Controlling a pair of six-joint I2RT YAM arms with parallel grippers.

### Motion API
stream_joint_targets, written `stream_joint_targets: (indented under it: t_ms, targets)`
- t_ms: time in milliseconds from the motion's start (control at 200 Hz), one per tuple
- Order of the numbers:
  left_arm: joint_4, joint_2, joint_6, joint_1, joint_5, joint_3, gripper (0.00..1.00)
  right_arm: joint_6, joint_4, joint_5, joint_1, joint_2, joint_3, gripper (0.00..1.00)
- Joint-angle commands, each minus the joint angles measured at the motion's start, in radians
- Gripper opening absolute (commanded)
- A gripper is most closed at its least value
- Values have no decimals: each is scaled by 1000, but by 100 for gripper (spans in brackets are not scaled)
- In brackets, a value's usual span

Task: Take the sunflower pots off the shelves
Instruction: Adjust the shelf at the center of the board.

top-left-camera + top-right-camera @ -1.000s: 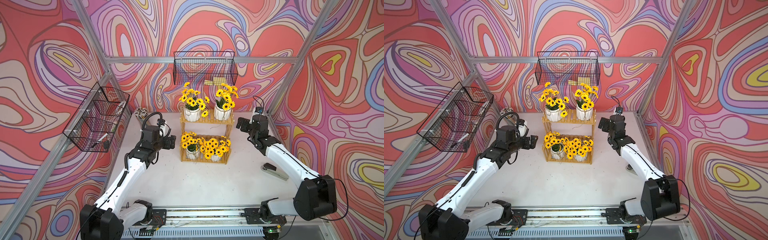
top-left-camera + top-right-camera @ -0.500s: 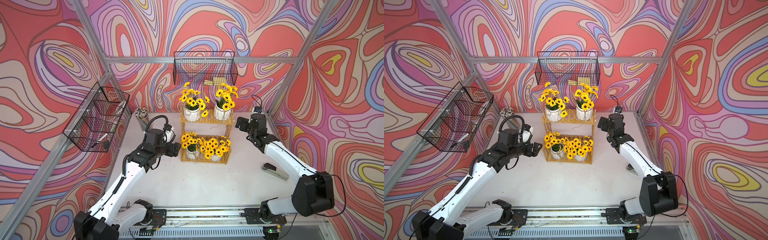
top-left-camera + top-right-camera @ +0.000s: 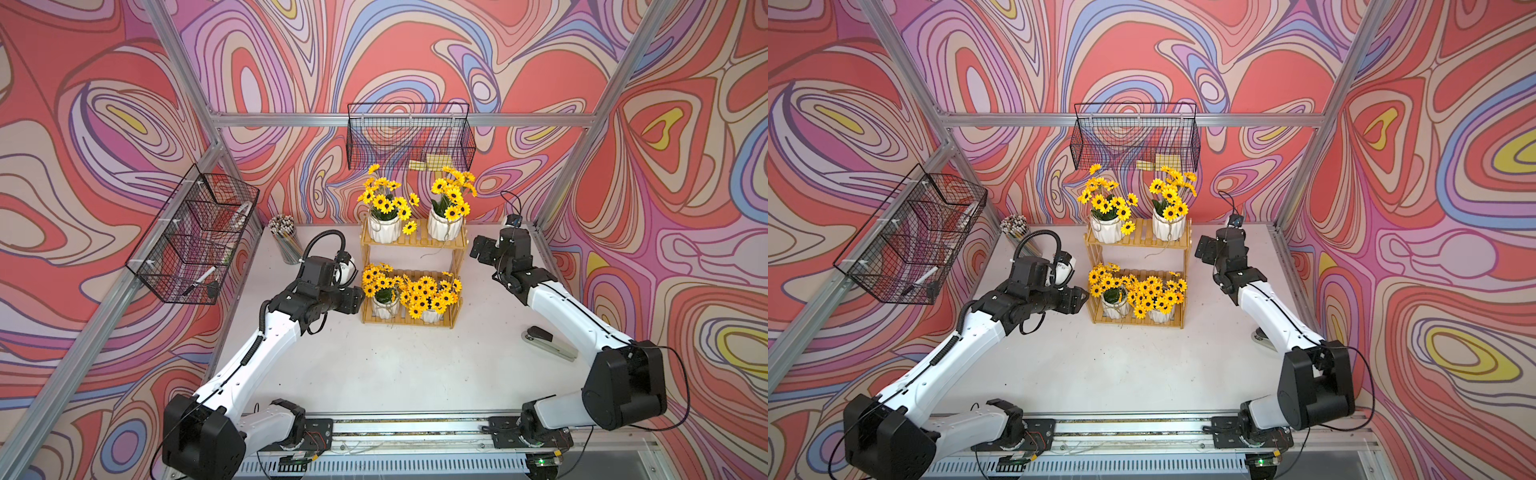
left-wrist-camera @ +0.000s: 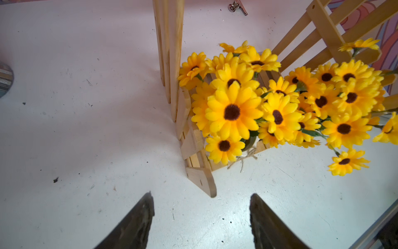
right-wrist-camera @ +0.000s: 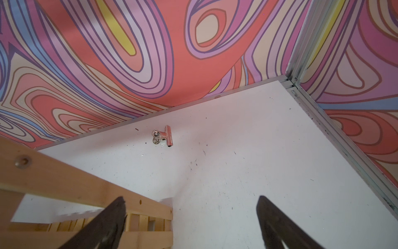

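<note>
Nearest, a stapler (image 3: 548,343) lay flat on the bench (image 3: 395,365), R side, just beside the R arm. L claw (image 4: 201,194) sat low by the L end of the shelves (image 3: 417,242), lower tier. Its fingers were spread wide w/ nothing between them, and the rack's front foot was just ahead of the gap, not touching. R claw (image 5: 191,198) hung higher, at the top tier's R end, also wide & empty. One finger overlapped the wood in the wrist view, so contact was unclear. Lower L sunflower pot (image 3: 384,308) & lower R sunflower pot (image 3: 432,316) stood upright side by side on the bottom tier, blooms tangled together. Top L sunflower pot (image 3: 384,232) & top R sunflower pot (image 3: 444,228) stood upright on the upper tier, slightly apart. Behind the rack a pink binder clip (image 5: 163,137) lay on the bench nr the back wall. A pencil cup (image 3: 286,245) stood in the far L corner. The side wire basket (image 3: 195,249) & back wire basket (image 3: 409,137) hung on the walls.
</note>
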Motion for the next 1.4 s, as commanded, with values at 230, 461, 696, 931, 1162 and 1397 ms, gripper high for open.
stream_joint_targets:
  t_ms: [230,461,696,931,1162,1397]
  targets:
    - [42,66,19,-4,-19,3,62,19,-10,-38,-1,27,3,95]
    - [59,91,22,-6,-50,13,56,24,-6,-44,1,42,3,95]
    - [72,115,18,-15,-55,31,47,36,0,-77,8,62,7,94]
    - [89,134,10,-20,-53,35,40,53,-25,-129,29,59,2,93]
    - [106,154,2,-25,-59,41,26,80,-48,-117,48,12,-46,93]
    - [115,150,-13,-30,-93,36,2,92,-55,-123,52,3,-72,92]
